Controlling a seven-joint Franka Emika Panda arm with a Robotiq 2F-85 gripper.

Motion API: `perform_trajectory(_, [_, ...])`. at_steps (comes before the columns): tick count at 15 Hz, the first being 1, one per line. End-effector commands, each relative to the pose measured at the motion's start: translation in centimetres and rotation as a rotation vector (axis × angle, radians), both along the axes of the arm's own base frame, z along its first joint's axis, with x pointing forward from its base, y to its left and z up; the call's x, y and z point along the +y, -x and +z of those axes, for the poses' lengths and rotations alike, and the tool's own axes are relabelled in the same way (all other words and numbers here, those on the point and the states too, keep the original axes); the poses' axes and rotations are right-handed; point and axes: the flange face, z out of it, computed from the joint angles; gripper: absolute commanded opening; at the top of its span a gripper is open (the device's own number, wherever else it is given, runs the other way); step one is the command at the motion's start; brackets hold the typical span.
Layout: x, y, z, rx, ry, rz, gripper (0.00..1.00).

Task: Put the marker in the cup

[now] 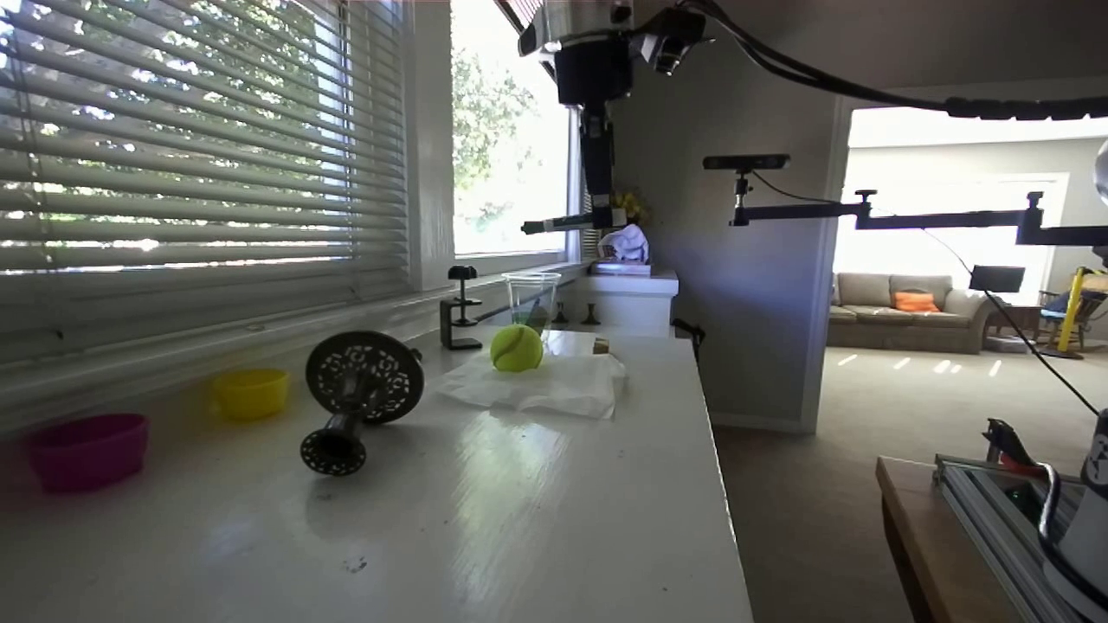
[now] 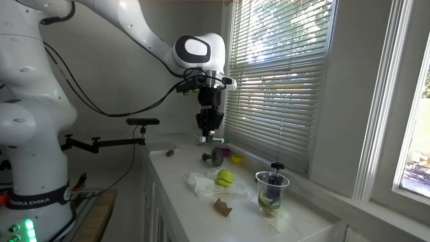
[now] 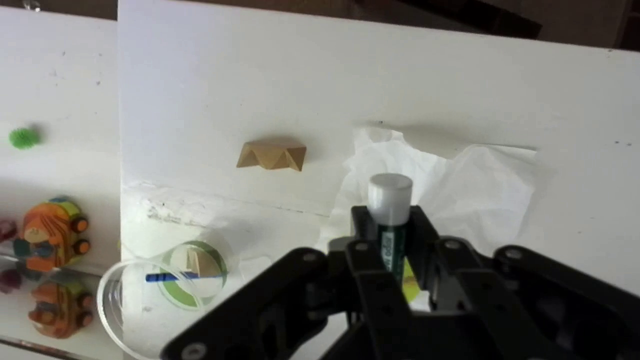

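Marker [image 3: 391, 220], white-and-green cylinder: near-level, probably needing tilt to enter.
Black two-fingered gripper [image 2: 209, 137]: jaws pinching marker crosswise.
Clear plastic cup [image 2: 270, 200]: upright, presumably to receive.

Daylight admitted through blinds [image 1: 199, 147] in both exterior views; window [image 1: 506, 147] partly washed out. Glare streaked along glossy tabletop [image 1: 502, 493]. Grey wall [image 1: 744, 346] recorded dim; purple bowl [image 1: 86, 452] blurred near left edge. Wrist view: pincer [image 3: 390, 225] rendered dark and slightly blurred; soft shadow cast beside crumpled paper [image 3: 480, 195].
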Motion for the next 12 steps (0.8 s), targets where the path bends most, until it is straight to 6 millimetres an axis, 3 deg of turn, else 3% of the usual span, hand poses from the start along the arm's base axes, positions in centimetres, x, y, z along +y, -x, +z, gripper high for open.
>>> perform_trajectory(1, [-2.7, 1.3, 0.3, -0.027, -0.022, -0.116, 0.05])
perform_trajectory(7, [0.2, 1.3, 5.3, -0.171, -0.019, -0.020, 0.05])
perform_trajectory(9, [4.3, 1.8, 7.6, -0.231, -0.043, 0.112, 0.05])
perform_trajectory(10, [1.6, 0.7, 5.5, -0.183, -0.017, 0.034, 0.21])
perform_trajectory(12, [4.1, 1.4, 7.0, -0.216, -0.018, 0.088, 0.21])
